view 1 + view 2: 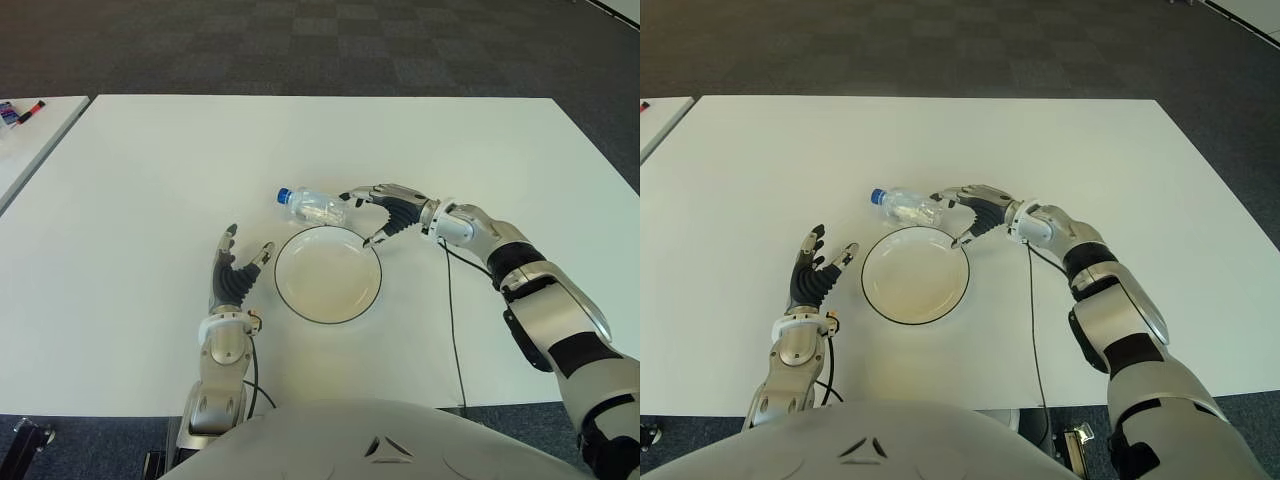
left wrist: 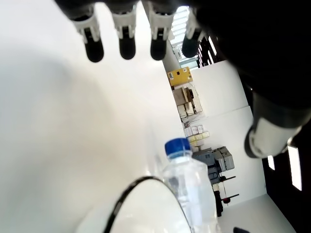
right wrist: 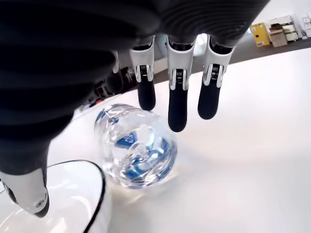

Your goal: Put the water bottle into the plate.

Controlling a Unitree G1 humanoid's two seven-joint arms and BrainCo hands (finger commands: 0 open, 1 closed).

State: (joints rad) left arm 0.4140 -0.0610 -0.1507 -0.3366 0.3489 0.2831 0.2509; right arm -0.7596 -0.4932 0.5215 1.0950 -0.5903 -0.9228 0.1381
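Observation:
A clear water bottle (image 1: 312, 206) with a blue cap lies on its side on the white table (image 1: 150, 180), just beyond the far rim of the plate. The white plate (image 1: 328, 275) has a thin black rim and nothing in it. My right hand (image 1: 385, 210) hovers at the bottle's base end, fingers spread around it without closing; the right wrist view shows the bottle (image 3: 136, 153) below the fingertips (image 3: 178, 114), with a gap between. My left hand (image 1: 238, 270) shows left of the plate, fingers extended and holding nothing.
A second white table (image 1: 30, 135) stands at the far left with small coloured items on it. A black cable (image 1: 452, 320) runs from my right wrist toward the table's near edge. Dark carpet lies beyond.

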